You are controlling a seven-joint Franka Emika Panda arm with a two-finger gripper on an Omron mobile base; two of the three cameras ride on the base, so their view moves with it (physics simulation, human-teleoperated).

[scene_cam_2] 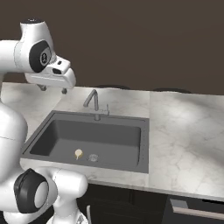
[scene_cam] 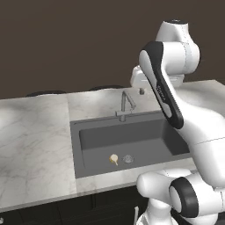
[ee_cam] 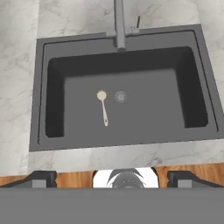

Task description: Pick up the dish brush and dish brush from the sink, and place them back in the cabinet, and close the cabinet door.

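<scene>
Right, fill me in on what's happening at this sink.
The robot's arm is raised above the sink, its gripper open and holding nothing. One dish brush with a pale cream round head lies on the basin floor beside the drain, on its left side. Nothing has been picked up yet.

A cream-headed dish brush [scene_cam_2: 78,153] lies on the sink [scene_cam_2: 43,127] floor just beside the drain [scene_cam_2: 93,157].
</scene>
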